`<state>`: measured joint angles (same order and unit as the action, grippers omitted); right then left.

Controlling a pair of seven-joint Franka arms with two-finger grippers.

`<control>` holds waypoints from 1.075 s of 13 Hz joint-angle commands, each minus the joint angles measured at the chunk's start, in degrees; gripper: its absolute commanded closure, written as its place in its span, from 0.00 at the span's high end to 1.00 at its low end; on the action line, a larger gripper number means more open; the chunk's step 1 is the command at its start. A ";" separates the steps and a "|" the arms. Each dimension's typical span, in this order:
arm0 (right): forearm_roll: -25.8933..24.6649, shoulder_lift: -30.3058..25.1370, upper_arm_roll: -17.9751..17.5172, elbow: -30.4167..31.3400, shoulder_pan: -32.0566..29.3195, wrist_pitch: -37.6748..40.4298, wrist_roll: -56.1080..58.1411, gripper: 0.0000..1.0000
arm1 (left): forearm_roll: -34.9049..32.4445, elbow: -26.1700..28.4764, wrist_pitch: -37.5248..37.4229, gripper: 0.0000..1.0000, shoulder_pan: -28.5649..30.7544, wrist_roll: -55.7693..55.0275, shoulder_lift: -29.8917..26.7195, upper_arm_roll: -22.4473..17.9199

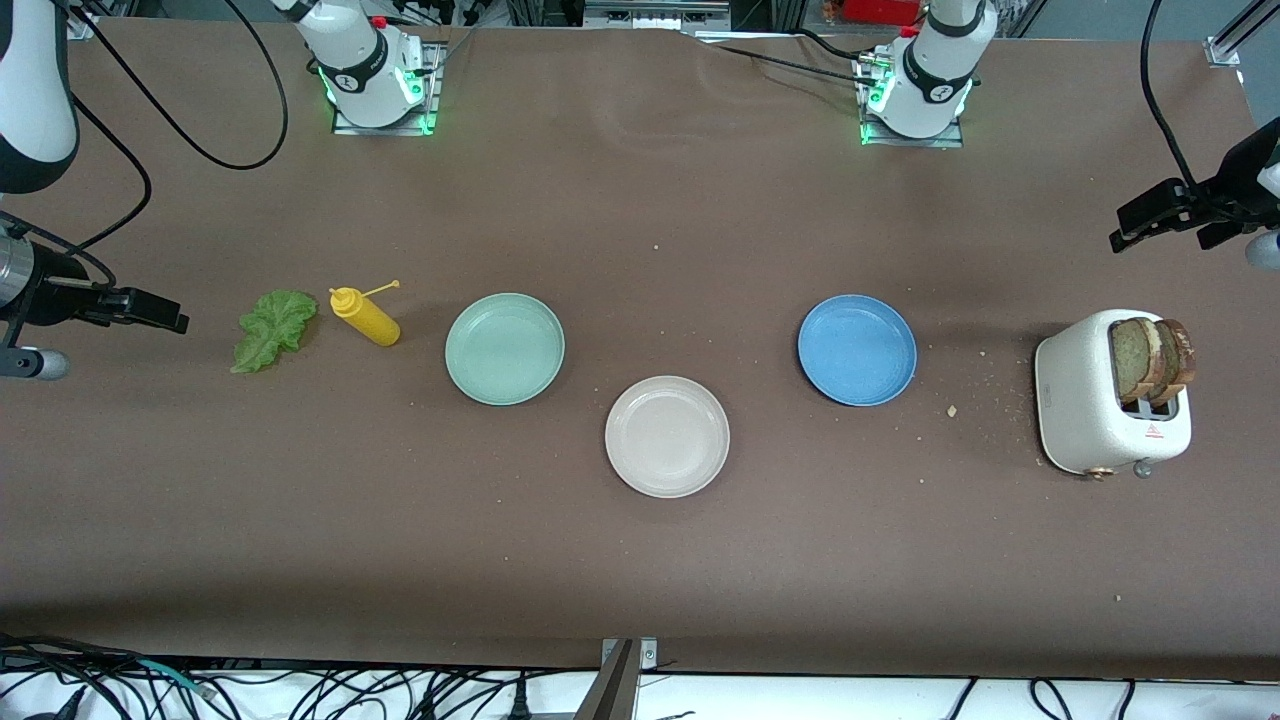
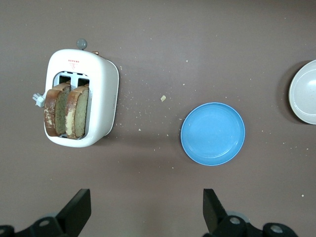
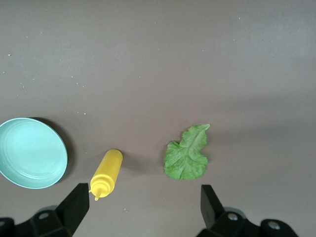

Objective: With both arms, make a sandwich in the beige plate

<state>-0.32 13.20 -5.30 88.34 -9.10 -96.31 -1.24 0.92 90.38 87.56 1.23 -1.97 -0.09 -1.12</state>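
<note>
where three plates (image 1: 667,437) lie, two bread slices (image 1: 1150,358)

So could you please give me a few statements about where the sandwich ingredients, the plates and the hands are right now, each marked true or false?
1. The beige plate has nothing on it. True.
2. Both bread slices stand in the toaster. True.
3. The lettuce leaf lies on the mint green plate. False: it lies on the bare table, beside the yellow squeeze bottle.
4. The left hand grips a bread slice. False: it is open, holds nothing and hangs over the table near the toaster.
5. The beige plate is nearer to the front camera than the blue plate. True.
6. The right hand is shut on the bottle. False: it is open over the table by the lettuce leaf.
</note>
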 commanded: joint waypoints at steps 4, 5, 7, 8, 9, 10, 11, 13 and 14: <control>-0.64 -0.37 -0.41 -0.10 -0.21 -0.63 -0.69 1.00 | 0.93 -1.44 -0.20 1.00 0.09 1.09 0.79 -0.28; -0.56 -0.28 -0.41 -0.10 -0.21 -0.63 -0.78 1.00 | 0.93 -1.44 -0.20 1.00 0.09 1.09 0.79 -0.28; -0.64 -0.37 -0.41 -0.10 -0.21 -0.63 -0.69 1.00 | 0.84 -1.18 -0.20 1.00 0.09 1.00 0.97 -0.37; -0.56 -0.37 -0.41 -0.10 -0.21 -0.63 -0.69 1.00 | -0.03 -1.00 -0.29 1.00 0.52 1.18 0.97 -0.37; -0.64 -0.37 -0.41 -0.10 -0.21 -0.63 -0.69 1.00 | -1.17 -0.65 -0.20 1.00 1.14 1.26 0.97 -0.28; -0.56 -0.37 -0.41 -0.10 -0.21 -0.72 -0.69 1.00 | -1.27 -0.65 -0.20 1.00 1.49 1.35 1.06 -0.28; -0.55 -0.28 -0.41 -0.10 -0.21 -0.72 -0.69 1.00 | -1.27 -0.47 -0.20 1.00 2.19 1.70 1.23 -0.28; -0.64 -0.37 -0.41 -0.10 -0.21 -0.64 -0.78 1.00 | -1.88 0.14 1.90 1.00 4.29 5.72 2.46 -0.28; -0.73 -0.37 -0.41 -0.10 -0.21 -0.63 -0.70 1.00 | -1.88 1.54 3.56 1.00 5.18 7.58 2.99 -0.28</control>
<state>-0.32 13.20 -5.31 88.34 -9.09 -96.80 -1.28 0.42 90.69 88.72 4.70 1.58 1.84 -1.60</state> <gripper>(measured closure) 0.000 0.000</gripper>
